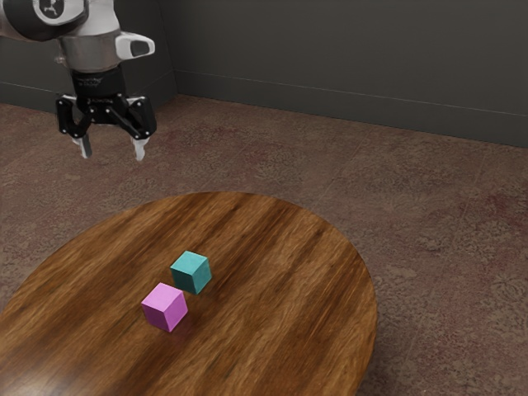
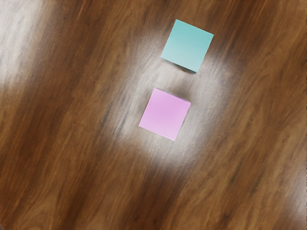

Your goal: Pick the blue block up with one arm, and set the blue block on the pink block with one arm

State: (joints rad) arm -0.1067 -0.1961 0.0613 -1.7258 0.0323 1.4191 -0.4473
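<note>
Now our gripper [image 1: 112, 151] hangs high over the round wooden table [image 1: 280, 239], its fingers [image 1: 140, 152] spread wide and released, with nothing between them. Well below the fingers, toward the exterior view's right of them, the blue block [image 1: 191, 271] sits flat on the wood, untouched. The pink block [image 1: 164, 307] stands just beside it. From the wrist view we see the blue block [image 2: 187, 45] and the pink block [image 2: 165, 114] apart, with a narrow strip of table [image 2: 72, 143] between them.
</note>
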